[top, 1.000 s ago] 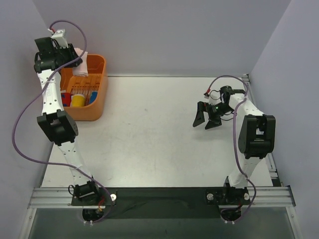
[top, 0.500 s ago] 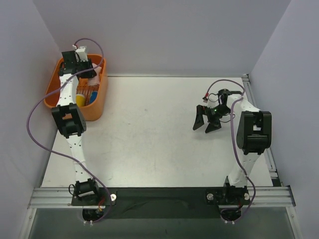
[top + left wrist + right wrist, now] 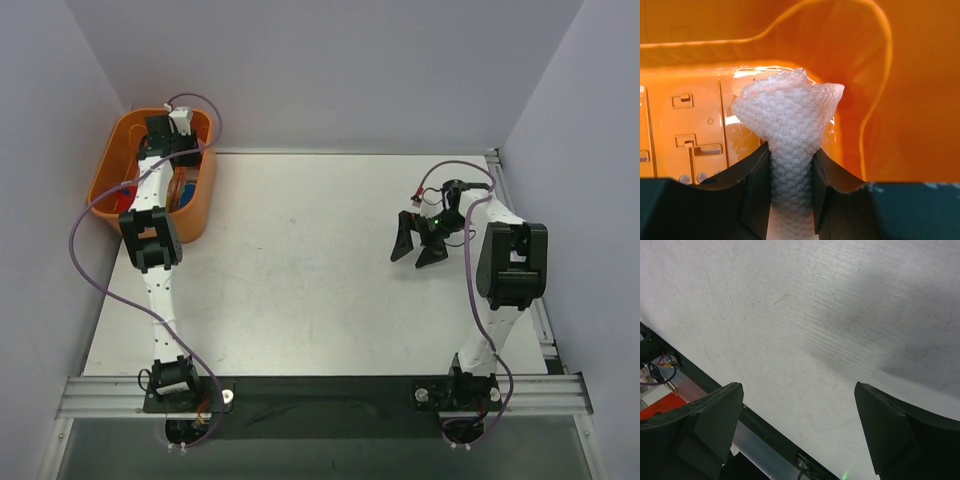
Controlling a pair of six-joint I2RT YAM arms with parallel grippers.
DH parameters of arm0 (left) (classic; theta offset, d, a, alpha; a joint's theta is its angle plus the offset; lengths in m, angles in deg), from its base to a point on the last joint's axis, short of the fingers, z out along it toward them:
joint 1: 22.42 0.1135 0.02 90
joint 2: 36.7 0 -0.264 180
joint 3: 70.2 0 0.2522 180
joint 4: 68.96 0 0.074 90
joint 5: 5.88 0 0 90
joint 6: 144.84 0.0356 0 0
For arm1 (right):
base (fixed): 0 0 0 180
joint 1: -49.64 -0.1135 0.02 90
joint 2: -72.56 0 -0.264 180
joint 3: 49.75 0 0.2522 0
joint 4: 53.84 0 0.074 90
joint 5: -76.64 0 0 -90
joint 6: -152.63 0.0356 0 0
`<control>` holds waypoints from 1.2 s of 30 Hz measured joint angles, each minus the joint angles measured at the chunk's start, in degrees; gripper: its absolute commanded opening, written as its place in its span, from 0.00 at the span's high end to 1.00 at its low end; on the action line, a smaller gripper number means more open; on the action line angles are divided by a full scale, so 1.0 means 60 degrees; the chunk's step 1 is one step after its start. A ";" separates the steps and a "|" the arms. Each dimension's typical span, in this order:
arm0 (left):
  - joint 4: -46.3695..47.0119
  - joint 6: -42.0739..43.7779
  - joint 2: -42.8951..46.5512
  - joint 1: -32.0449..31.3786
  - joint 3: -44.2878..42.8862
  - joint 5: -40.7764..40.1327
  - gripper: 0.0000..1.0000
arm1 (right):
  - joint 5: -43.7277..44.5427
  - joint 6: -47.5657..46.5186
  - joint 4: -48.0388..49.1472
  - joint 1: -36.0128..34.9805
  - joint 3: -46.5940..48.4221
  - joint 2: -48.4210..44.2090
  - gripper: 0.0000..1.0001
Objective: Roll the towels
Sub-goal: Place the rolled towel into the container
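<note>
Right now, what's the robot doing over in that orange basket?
The left hand is down inside the basket, pinching a pale towel that looks rolled up. It seems to be putting the towel in there, but it has not let go. The right hand is wide open over the bare table and holds nothing.

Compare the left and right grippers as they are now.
The left gripper is shut on the pale pink towel; the right gripper is open and holds nothing. The left gripper reaches into the orange basket; the right gripper hangs over the table. Both are black.
</note>
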 measured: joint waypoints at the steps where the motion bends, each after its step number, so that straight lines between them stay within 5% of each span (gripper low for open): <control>1: 0.0058 0.0007 -0.0044 0.0007 0.0000 0.0000 0.78 | 0.0000 0.0000 -0.0011 0.0036 0.0000 0.0000 0.00; 8: 0.0463 0.0098 -0.0175 -0.0047 0.0000 -0.0033 0.69 | 0.0000 -0.0025 -0.0055 0.0237 -0.0025 0.0000 0.00; 27: 0.0801 0.0058 -0.0415 -0.0164 0.0000 -0.0484 0.03 | -0.0164 -0.0036 -0.0273 0.0535 -0.0087 0.0000 0.00; 36: 0.0576 0.0277 0.0408 -0.0157 0.0011 -0.0510 0.03 | -0.0412 -0.0066 -0.0299 0.0535 -0.0087 0.0000 0.00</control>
